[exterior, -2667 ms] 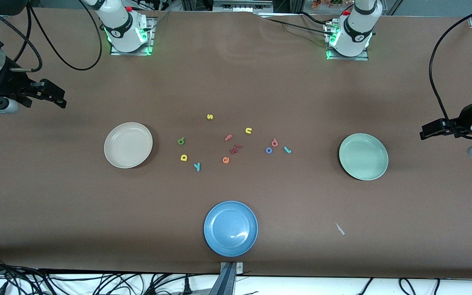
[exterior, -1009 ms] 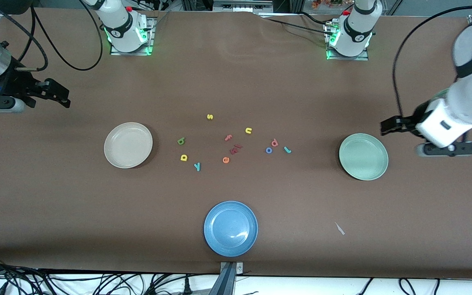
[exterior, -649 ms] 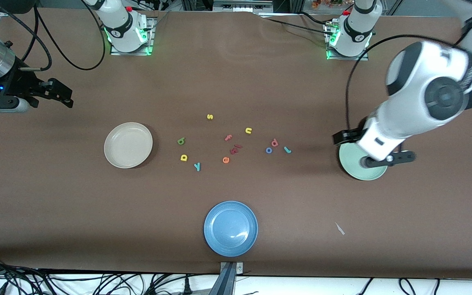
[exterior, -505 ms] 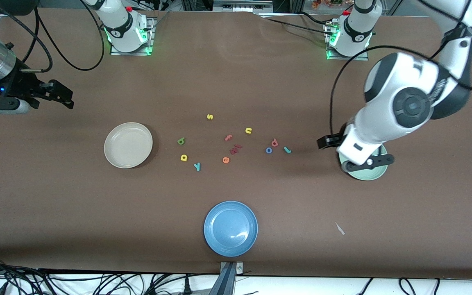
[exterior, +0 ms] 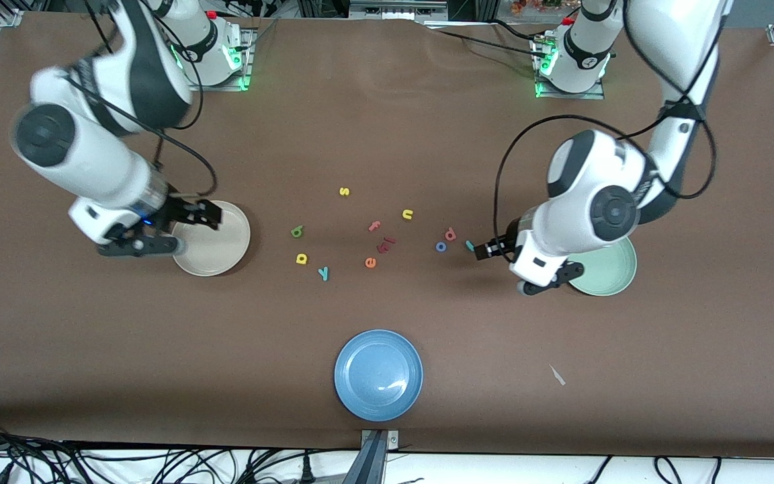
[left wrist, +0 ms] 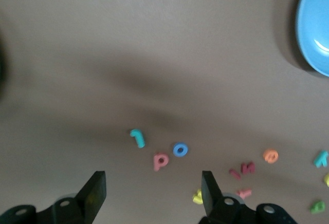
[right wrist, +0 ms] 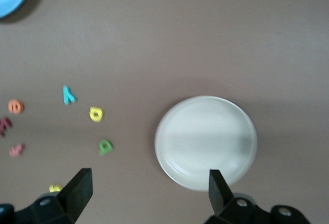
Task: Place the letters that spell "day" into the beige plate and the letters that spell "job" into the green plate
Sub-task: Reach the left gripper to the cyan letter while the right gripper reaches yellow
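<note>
The green "d" [exterior: 297, 232], yellow "a" [exterior: 302, 258] and teal "y" [exterior: 323, 273] lie on the table beside the beige plate [exterior: 219, 254]. My right gripper [exterior: 207, 216] hangs open over that plate's rim; its wrist view shows the plate [right wrist: 205, 142], "d" [right wrist: 105, 146], "a" [right wrist: 95, 114] and "y" [right wrist: 68, 95]. The blue "o" [exterior: 441, 247], pink "b" [exterior: 451, 234] and teal "j" [exterior: 469, 245] lie together near the green plate [exterior: 612, 277], which the left arm partly covers. My left gripper [exterior: 486, 249] is open, still high above the table near the "j" [left wrist: 138, 138].
A blue plate [exterior: 378, 374] sits near the front edge. Between the two letter groups lie a yellow "s" [exterior: 344, 191], yellow "n" [exterior: 407, 214], pink "f" [exterior: 375, 226], orange "e" [exterior: 370, 262] and dark red pieces [exterior: 385, 244]. A pale scrap [exterior: 557, 375] lies nearer the camera.
Both arms have swung in from the table's ends. The left gripper passed over the green plate toward the "j"; the right gripper moved to the beige plate. No letter has moved.
</note>
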